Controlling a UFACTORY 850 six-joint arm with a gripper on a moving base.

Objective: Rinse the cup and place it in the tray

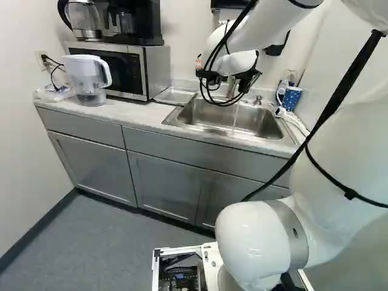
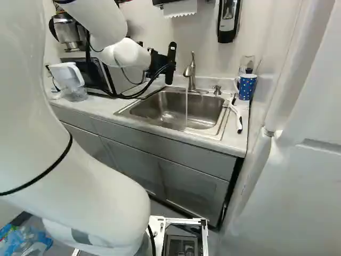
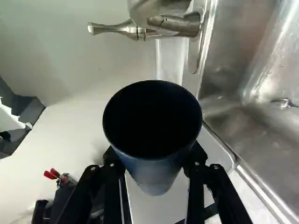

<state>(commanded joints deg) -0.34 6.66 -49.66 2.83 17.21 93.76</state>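
Left base view: tray (image 1: 174,96) being seen left of the sink (image 1: 257,122), no cup being shown in it, placing thus being judged as left to do. Right base view: water (image 2: 186,109) being run from the faucet (image 2: 191,72), blue mug (image 2: 246,88) being stood at the far right, completion of rinsing not being shown. Wrist view: dark cup (image 3: 158,175) being gripped between both fingers of the gripper (image 3: 153,159), parted to cup width, beside the sink, the nearby faucet being judged an obstacle.
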